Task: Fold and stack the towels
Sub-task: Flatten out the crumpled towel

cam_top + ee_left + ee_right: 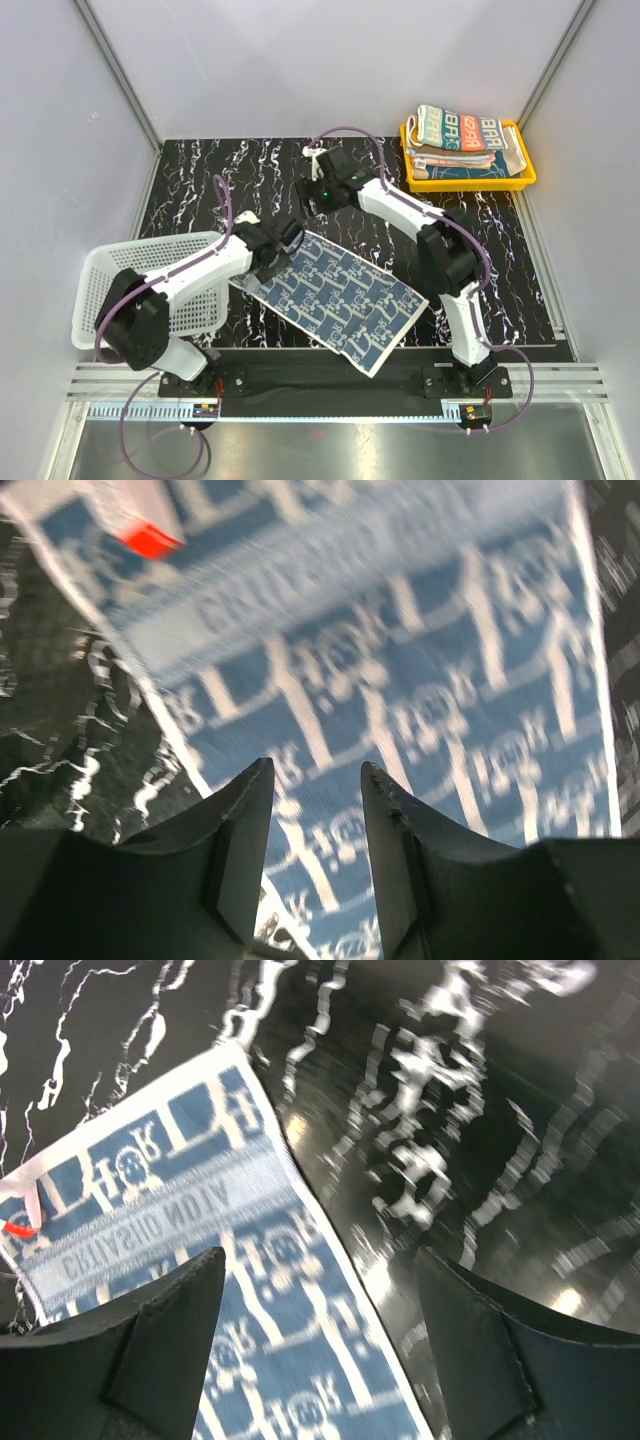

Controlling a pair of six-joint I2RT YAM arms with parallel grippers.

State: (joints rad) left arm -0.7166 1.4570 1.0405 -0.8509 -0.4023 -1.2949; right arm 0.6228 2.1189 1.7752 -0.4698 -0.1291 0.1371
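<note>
While several folded towels (462, 135) sit stacked in the tray (470, 184) at the far right, the navy towel (335, 300) lies spread flat and unfolded on the counter (200, 190) between the arms. Over its left corner the left end effector (318, 770) hovers, jaws spread, pinching nothing; the right end effector (320, 1260) is likewise spread above the far corner. Folding and stacking this one seems to remain, and no other loose towel shows

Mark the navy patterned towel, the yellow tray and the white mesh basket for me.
navy patterned towel (340, 300), top view, middle of the spread cloth.
yellow tray (470, 185), top view, near wall.
white mesh basket (98, 295), top view, left wall.
</note>
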